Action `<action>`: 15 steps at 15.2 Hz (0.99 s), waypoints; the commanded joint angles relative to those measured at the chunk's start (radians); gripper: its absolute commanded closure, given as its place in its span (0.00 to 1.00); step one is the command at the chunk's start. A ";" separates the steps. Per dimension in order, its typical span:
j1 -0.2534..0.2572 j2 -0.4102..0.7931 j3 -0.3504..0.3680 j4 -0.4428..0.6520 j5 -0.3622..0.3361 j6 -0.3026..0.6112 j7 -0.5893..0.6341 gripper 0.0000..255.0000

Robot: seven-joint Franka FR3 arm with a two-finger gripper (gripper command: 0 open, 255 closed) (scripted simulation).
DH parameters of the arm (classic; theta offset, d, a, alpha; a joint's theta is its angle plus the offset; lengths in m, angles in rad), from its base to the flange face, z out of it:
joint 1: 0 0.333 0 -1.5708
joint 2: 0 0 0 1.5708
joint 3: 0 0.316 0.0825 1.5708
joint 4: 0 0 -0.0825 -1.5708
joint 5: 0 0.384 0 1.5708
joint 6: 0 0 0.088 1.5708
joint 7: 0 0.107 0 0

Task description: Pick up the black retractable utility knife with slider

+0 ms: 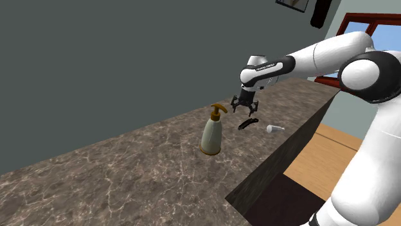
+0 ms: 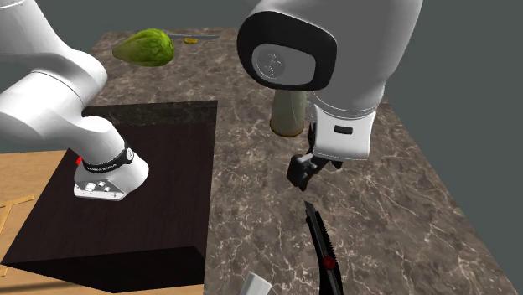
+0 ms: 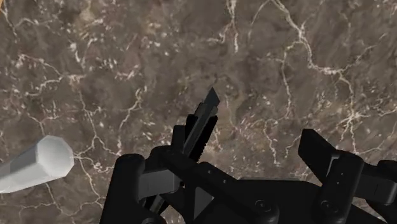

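The fingers [image 3: 321, 153] are spread wide apart, and nothing is held between them. They are black and pointed down at the table [image 3: 95, 63], which is brown stone with thin white lines.

The black utility knife [image 3: 207, 118] is lying flat on the table under the fingers. In the wrist view its pointed tip is seen sticking out past them. It is closer to one finger than the other, and its back part is hidden behind that finger. In the shoulder view the fingers [image 1: 246, 106] are seen hanging just above the knife [image 1: 248, 122], with a small gap left between them, so the knife is not touched. In the second exterior view a red dot can be seen on the knife [image 2: 320, 239].

A pale soap bottle [image 1: 212, 133] with a brown pump is standing upright near the knife, on the shoulder view's left of it. A small white thing [image 1: 275, 128] is lying on the other side of the knife, near the table's edge. A green lumpy thing [image 2: 144, 47] is seen far off at the back of the second exterior view.
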 commanded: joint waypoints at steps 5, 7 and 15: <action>-0.046 0.159 -0.052 0.110 0.025 0.031 0.121 0.00; -0.063 0.208 -0.069 0.144 0.037 0.038 0.158 0.00; -0.084 0.289 -0.083 0.156 0.060 0.099 0.189 0.00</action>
